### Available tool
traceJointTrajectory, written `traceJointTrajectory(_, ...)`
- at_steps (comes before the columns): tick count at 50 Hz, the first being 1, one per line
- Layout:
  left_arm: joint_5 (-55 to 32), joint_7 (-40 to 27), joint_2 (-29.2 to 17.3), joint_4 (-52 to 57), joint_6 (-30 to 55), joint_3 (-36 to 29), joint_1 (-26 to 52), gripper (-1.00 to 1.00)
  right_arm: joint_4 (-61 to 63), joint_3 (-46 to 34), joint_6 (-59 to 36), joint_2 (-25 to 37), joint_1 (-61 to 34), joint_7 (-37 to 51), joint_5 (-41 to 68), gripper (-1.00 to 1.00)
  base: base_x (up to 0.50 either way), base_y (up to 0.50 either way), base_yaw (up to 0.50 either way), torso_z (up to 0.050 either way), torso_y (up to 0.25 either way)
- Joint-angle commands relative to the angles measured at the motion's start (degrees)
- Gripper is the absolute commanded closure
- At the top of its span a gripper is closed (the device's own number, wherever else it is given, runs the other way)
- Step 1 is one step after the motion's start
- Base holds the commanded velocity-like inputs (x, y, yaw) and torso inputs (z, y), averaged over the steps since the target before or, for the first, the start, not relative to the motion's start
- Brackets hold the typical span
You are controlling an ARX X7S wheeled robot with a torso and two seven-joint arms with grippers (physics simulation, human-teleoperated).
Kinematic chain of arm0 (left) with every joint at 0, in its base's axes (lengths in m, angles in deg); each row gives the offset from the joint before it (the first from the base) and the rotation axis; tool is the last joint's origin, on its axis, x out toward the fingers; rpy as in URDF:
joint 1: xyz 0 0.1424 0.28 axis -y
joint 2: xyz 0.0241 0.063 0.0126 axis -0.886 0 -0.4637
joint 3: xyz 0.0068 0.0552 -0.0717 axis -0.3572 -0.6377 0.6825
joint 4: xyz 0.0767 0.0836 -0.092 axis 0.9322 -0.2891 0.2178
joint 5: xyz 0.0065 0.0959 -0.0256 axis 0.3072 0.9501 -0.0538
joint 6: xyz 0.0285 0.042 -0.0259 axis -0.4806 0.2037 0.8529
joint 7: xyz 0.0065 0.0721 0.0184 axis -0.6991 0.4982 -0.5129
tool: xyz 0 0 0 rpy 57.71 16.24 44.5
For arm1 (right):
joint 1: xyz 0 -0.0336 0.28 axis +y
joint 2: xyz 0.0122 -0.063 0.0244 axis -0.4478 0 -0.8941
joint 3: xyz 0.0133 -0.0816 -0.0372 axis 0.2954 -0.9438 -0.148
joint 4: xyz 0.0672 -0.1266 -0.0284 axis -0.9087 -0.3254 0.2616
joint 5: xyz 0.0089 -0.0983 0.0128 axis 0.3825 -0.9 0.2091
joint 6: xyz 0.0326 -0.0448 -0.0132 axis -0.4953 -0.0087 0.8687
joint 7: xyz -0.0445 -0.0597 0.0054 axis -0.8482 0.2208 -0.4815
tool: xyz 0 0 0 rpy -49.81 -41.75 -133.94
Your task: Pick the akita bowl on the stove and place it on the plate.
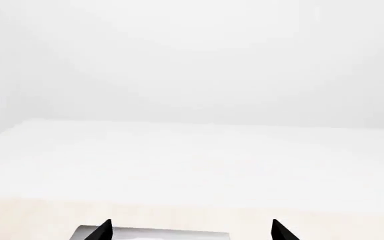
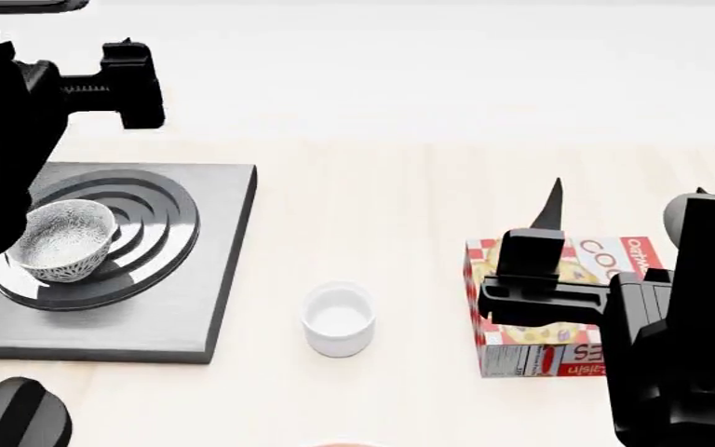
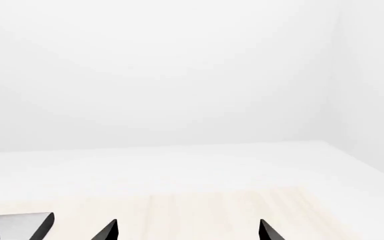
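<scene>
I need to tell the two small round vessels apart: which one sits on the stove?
The speckled bowl, white with a dense black-grey pattern, sits on the stove, over its ring burner. The plain white cup stands on the bare table beside the stove.

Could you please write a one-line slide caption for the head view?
Speckled akita bowl sits on the stove, white cup and carton nearby, both arms raised.

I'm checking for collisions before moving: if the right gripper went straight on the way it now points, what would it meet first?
The right gripper points out over the bare wooden table toward the white wall. Nothing stands between its open fingers, so the way looks free up to the wall, though depth is hard to judge.
</scene>
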State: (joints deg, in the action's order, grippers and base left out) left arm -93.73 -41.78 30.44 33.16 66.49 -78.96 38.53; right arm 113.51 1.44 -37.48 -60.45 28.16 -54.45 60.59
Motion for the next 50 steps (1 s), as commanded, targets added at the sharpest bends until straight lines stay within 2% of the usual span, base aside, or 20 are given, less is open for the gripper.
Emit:
traceJointTrajectory(1, 0.57, 2.94, 1.95, -21.39, -4.52, 1.51, 13.62, -1.00, -0.24, -0.03, 0.40, 0.12, 0.13, 0.06, 0.50, -1.00, 0.00, 0.00, 0.00, 0.000, 0.000)
traceJointTrajectory(6, 1.13, 3.67, 2.65, -31.00, -8.38, 2.02, 16.74, -1.00, 0.05, -0.02, 0.50, 0.14, 0.28, 0.15, 0.71, -1.00, 0.00, 0.00, 0.00, 0.000, 0.000)
traceJointTrajectory(12, 2.27, 5.25, 3.06, -34.53, -9.20, -0.09, 17.64, -1.00, 0.24, 0.07, 0.05, 0.15, 0.15, 0.31, 1.01, -1.00, 0.00, 0.00, 0.00, 0.000, 0.000)
traceJointTrajectory(31, 2.86, 7.21, 2.16, -34.96, -10.49, -2.25, 17.56, -1.00, -0.37, 0.05, 0.83, 0.43, 0.33, 0.70, 1.54, -1.00, 0.00, 0.00, 0.00, 0.000, 0.000)
traceJointTrajectory(43, 3.19, 8.60, 1.05, -29.94, -12.40, -3.90, 14.17, -1.00, -0.03, 0.07, 0.21, 0.48, -0.02, 1.19, 1.98, -1.00, 0.00, 0.00, 0.00, 0.000, 0.000)
traceJointTrajectory(50, 3.73, 9.63, 0.64, -28.34, -12.86, -5.39, 13.57, -1.00, 0.06, 0.25, 0.20, 0.52, 0.06, 1.31, 2.28, -1.00, 0.00, 0.00, 0.00, 0.012, -0.207)
